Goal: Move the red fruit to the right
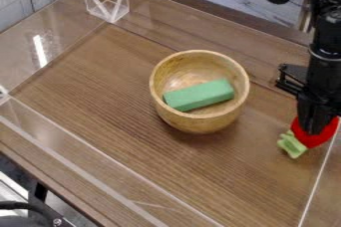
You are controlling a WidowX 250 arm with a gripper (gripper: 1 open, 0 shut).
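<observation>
The red fruit (314,131) shows at the right edge of the wooden table, its light-green leafy piece (290,145) pointing down and left. My gripper (317,123) comes down from above as a dark column and is shut on the red fruit. The fruit hangs just over the tabletop, or touches it; I cannot tell which. It lies well right of the wooden bowl (200,119). Most of the fruit is covered by the black fingers (320,100).
The wooden bowl near the middle holds a green rectangular block (200,96). Clear acrylic walls (40,121) ring the table; the right wall (325,171) stands close beside the fruit. A clear plastic stand (107,4) sits at the far left corner.
</observation>
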